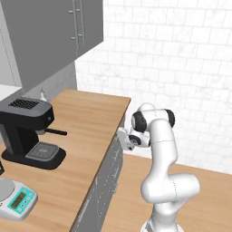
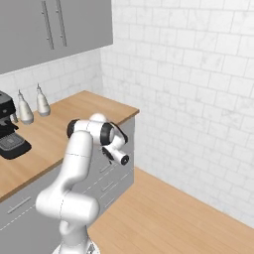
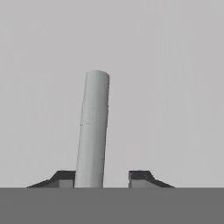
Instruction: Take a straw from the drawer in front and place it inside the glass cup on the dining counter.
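Hand view shows the end effector (image 3: 103,180) open around the stiff drawer handle (image 3: 93,131), not yet gripped

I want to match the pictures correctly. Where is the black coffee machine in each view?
Left base view: the coffee machine stands at the left, on the wooden worktop.
Right base view: it is cut by the left edge, on the same worktop.
Hand view: it is not in sight, only a grey bar handle.
Shared landmark: the worktop's far corner.
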Robot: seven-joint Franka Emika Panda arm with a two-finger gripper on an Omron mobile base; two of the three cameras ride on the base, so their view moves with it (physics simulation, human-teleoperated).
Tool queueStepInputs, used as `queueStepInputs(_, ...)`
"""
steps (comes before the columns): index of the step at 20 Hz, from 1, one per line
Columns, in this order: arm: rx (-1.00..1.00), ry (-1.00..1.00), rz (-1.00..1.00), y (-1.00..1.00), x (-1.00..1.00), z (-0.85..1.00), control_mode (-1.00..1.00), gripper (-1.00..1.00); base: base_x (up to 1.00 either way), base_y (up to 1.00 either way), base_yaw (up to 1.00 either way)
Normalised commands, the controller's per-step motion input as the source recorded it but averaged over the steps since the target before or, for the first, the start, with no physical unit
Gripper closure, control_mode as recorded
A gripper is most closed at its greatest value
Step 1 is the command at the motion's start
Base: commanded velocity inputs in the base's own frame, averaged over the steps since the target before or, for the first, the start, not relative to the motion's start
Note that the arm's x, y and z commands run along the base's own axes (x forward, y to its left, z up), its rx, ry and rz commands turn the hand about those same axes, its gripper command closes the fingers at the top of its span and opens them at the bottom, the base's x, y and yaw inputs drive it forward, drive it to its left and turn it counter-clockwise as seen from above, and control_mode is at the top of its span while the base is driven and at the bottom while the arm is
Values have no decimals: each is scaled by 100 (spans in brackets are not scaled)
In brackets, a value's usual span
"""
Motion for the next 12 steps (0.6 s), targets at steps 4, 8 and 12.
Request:
queueStepInputs(4,0,0,0,-59,-23,0,-100,100,0,0,0)
queueStepInputs(8,0,0,0,-92,-32,0,-100,100,0,0,0)
queueStepInputs(12,1,0,-1,-100,-43,0,-100,100,0,0,0)
